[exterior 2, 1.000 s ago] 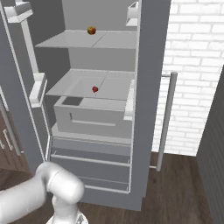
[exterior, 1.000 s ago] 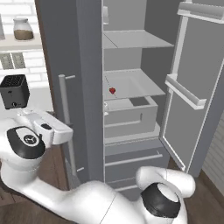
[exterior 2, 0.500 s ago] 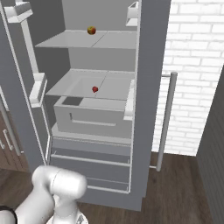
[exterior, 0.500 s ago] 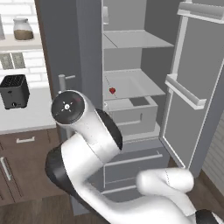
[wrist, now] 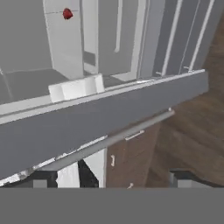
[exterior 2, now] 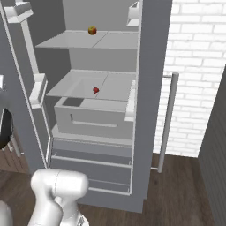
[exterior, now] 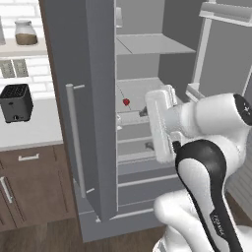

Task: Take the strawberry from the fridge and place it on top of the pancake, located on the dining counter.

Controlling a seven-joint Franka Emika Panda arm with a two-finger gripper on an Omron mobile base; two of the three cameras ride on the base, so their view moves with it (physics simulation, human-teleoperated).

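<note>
The strawberry [exterior: 126,102] is a tiny red fruit on the middle shelf of the open fridge [exterior: 147,59], above the pale drawer. It also shows as the red strawberry [exterior 2: 96,90] and, far off at the top left of the hand view, as the strawberry [wrist: 67,14]. My white hand [exterior: 160,123] hangs in front of the fridge opening, right of the fruit and well short of it. My gripper [wrist: 111,179] is open, its dark fingertips [wrist: 39,178] wide apart with nothing between them. The pancake and the dining counter are out of view.
A yellow-red apple [exterior 2: 92,30] sits on the upper shelf. The left fridge door [exterior: 91,98] with its bar handle [exterior: 74,138] stands open beside my hand, and the right door [exterior: 226,54] is swung wide. A black toaster [exterior: 15,102] stands on the wood-cabinet counter.
The arm has swung from low on the left up and across to the right, bringing the hand in front of the fridge opening. The jaws have stayed open. The strawberry has not moved.
</note>
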